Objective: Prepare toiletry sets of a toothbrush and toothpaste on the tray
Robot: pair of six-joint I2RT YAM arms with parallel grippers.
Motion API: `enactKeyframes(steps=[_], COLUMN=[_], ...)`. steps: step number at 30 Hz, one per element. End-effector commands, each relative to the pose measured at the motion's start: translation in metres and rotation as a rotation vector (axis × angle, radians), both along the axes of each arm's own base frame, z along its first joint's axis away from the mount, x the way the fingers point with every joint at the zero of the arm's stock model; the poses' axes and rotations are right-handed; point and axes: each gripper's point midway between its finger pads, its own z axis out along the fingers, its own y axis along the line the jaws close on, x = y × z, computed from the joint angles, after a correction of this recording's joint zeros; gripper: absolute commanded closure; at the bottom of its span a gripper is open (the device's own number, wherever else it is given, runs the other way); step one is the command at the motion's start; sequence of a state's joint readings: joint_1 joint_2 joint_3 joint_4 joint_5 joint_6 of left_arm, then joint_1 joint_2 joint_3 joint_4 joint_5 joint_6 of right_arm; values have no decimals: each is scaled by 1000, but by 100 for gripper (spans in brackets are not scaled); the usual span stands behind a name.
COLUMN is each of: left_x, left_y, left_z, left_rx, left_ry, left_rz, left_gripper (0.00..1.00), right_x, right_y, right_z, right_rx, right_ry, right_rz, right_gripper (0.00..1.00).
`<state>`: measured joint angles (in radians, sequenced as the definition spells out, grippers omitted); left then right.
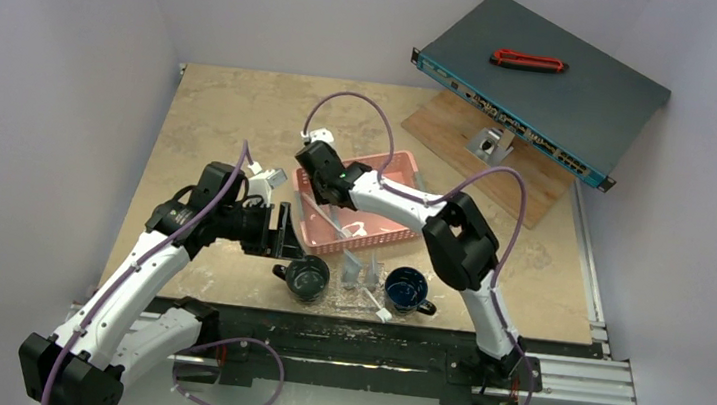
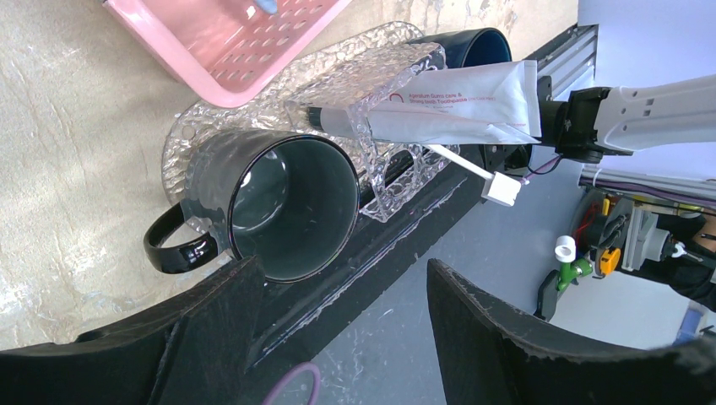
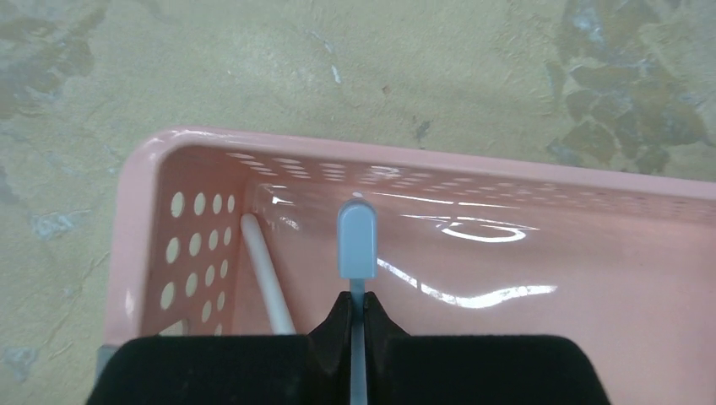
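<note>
Inside the pink basket (image 3: 507,173), right jaws tight on light blue toothbrush (image 3: 357,240) beside white toothbrush (image 3: 266,270); left jaws apart.

The toothpaste (image 2: 456,105) tube bears small red print, too blurred to read surely; nothing else legible.

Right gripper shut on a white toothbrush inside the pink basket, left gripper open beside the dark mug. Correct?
The colour is wrong: the right wrist view shows the right gripper shut on a light blue toothbrush inside the pink basket; left gripper open beside the dark mug.
</note>
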<state>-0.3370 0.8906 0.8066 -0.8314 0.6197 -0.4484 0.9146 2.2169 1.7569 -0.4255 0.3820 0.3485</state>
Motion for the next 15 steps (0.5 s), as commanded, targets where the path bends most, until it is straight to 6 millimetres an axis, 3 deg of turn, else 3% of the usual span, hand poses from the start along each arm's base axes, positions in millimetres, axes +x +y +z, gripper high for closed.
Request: enactKeyframes(steps=[1, 15], left_x=[5, 4], left_y=[-3, -4], left_z=[10, 15], left_rx=[-11, -29], left_ry=[-63, -82], left_rz=[-24, -32], left_gripper=[31, 31], right_x=[10, 14], right_y=[-1, -19], right_z=[62, 125], right_rx=[76, 178], right_ry=[-124, -280], right_rz=[-23, -85], right_gripper=[100, 100])
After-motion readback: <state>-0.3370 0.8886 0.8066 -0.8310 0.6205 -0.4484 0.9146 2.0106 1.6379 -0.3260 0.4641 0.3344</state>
